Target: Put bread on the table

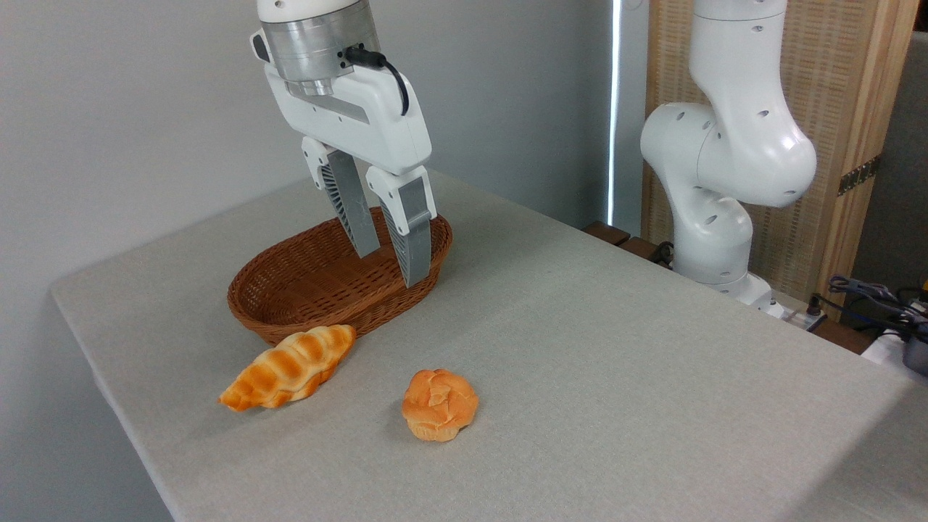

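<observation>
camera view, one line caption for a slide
Round bun and striped loaf on the table, open tool above wicker basket.

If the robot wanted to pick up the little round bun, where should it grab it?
Probably from straight above, with one finger on each side of the bun at its widest part. It lies flat on the table with its knotted top facing up, and nothing touches it, so its rounded sides are free. The gripper hangs open over the basket, holding nothing.
</observation>
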Tool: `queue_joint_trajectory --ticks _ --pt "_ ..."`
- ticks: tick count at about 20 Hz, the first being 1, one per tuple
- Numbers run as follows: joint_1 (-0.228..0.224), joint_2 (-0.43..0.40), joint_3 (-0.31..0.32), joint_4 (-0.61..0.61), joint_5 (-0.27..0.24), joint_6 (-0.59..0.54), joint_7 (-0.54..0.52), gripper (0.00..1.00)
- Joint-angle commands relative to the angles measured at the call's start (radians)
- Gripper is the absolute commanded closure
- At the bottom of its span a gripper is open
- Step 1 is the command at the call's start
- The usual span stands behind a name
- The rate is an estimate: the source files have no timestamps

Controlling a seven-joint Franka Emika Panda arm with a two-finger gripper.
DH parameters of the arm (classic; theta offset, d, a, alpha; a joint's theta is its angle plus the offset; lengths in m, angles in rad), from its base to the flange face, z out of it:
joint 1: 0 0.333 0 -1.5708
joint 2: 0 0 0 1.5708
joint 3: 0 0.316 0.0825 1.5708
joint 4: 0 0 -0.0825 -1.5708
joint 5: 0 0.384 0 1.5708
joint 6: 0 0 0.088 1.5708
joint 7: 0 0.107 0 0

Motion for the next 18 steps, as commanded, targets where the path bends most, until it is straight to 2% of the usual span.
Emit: queue_joint_trajectory --ticks 1,18 --pt "-0.025 -0.017 0.024 -0.019 0.016 0.026 0.007 0.0" --pt "-0.023 -0.018 0.024 0.01 0.031 0.009 0.007 0.0"
